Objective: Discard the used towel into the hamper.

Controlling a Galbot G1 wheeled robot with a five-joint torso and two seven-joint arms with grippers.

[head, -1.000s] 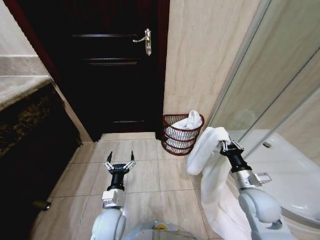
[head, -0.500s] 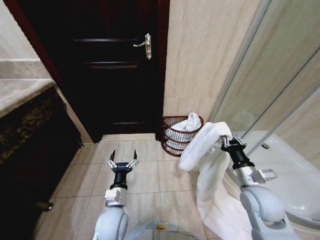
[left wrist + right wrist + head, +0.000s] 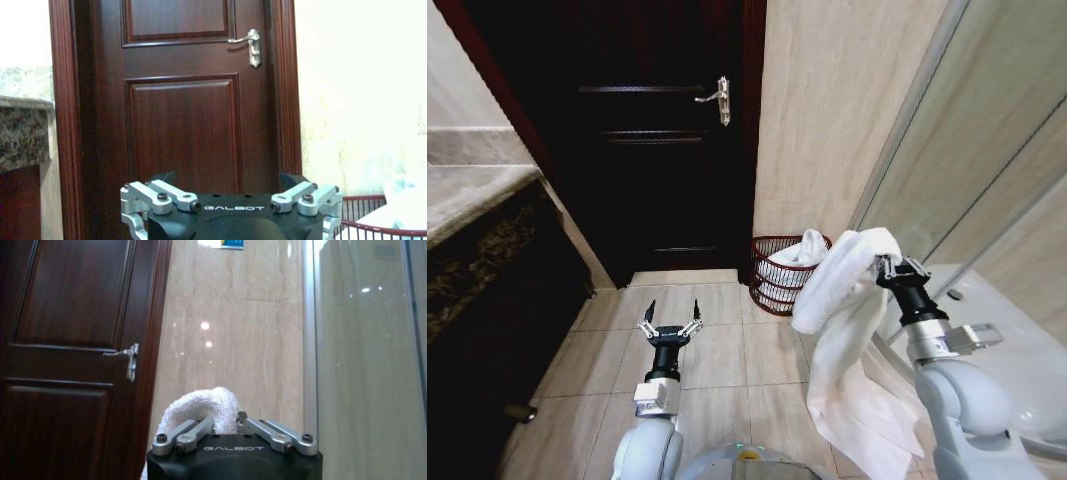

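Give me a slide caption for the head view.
Right gripper holds a white towel up near the hamper; left gripper open.

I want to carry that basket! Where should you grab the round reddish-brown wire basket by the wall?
Probably the bare front rim of the round reddish-brown wire basket, from above; a white towel fills its far side, and its tapered sides would slip.

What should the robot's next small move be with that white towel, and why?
Probably carry the right gripper forward and a little toward the robot's left, until the white towel hangs over the hamper. The gripper is shut on the towel, held short of the hamper, with its tail trailing toward the floor. The hamper already holds white cloth. The left gripper hangs open over the tiles.
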